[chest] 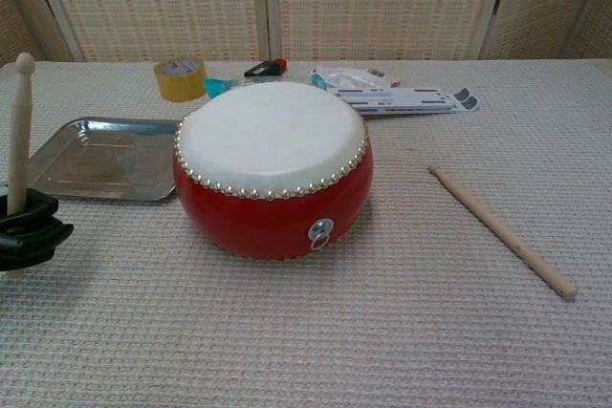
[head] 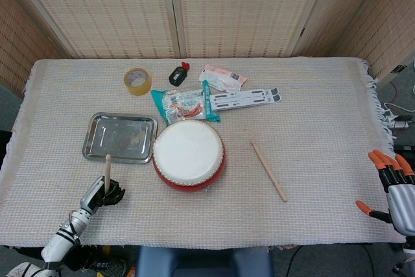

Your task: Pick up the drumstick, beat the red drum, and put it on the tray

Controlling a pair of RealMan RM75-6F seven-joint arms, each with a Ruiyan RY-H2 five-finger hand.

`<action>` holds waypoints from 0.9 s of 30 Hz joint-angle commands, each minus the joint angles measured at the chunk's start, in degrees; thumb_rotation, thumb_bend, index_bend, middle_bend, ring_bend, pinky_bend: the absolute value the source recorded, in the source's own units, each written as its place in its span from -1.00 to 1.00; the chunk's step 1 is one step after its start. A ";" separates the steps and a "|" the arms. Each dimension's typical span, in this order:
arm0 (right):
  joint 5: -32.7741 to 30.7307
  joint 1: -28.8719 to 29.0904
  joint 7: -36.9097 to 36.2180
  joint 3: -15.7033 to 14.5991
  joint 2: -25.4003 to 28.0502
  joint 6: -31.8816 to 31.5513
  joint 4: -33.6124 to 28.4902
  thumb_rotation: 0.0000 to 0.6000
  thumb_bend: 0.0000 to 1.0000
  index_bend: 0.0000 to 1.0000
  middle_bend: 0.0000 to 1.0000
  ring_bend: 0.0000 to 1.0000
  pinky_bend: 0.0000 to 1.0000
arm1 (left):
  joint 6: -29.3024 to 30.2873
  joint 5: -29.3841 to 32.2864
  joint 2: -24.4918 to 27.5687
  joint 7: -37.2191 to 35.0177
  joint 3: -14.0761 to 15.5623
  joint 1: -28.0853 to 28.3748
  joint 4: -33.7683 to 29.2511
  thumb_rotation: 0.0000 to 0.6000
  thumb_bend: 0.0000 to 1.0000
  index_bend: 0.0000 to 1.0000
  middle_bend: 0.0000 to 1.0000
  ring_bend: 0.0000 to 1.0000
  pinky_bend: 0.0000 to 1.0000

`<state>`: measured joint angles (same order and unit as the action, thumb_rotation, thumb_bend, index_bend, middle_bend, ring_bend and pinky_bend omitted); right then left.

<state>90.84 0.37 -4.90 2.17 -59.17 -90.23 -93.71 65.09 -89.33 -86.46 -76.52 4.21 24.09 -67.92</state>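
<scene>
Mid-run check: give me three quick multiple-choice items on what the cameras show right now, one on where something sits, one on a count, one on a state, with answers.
1. Where is the metal tray relative to the red drum?
A. On the robot's left of it
B. On the robot's right of it
C. On top of it

2. How many drumsticks are in view?
A. One
B. Two
C. Three

3. How is the drumstick in the left hand oriented?
A. Flat on the cloth
B. Roughly upright, tip up
C. Tip resting on the drumhead

Answers:
1. A; the head view shows the tray left of the drum.
2. B; one held drumstick and one loose drumstick lying on the cloth right of the drum.
3. B; the chest view shows it rising from the closed fingers, rounded tip on top.
</scene>
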 commanded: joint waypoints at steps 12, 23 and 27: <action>1.19 1.52 2.05 1.56 0.74 -0.57 -1.50 1.00 -1.00 -0.87 -0.90 -1.00 -1.00 | 5.68 8.37 11.08 64.07 -13.20 5.13 -19.52 1.00 0.68 1.00 1.00 1.00 1.00; 2.27 2.01 0.41 1.46 1.10 -0.86 -0.60 1.00 -1.00 -0.87 -0.90 -1.00 -1.00 | 2.21 14.53 4.22 94.45 -18.02 12.92 -20.06 1.00 0.67 1.00 1.00 1.00 1.00; 2.01 1.99 -0.31 1.45 1.16 -0.87 -0.16 1.00 -1.00 -0.87 -0.90 -1.00 -1.00 | 0.59 18.40 1.50 102.31 -18.98 15.27 -18.37 1.00 0.67 1.00 1.00 1.00 1.00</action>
<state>92.90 2.36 -5.14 3.62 -58.01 -91.10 -93.94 67.32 -74.56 -82.29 20.52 -12.92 36.52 -86.93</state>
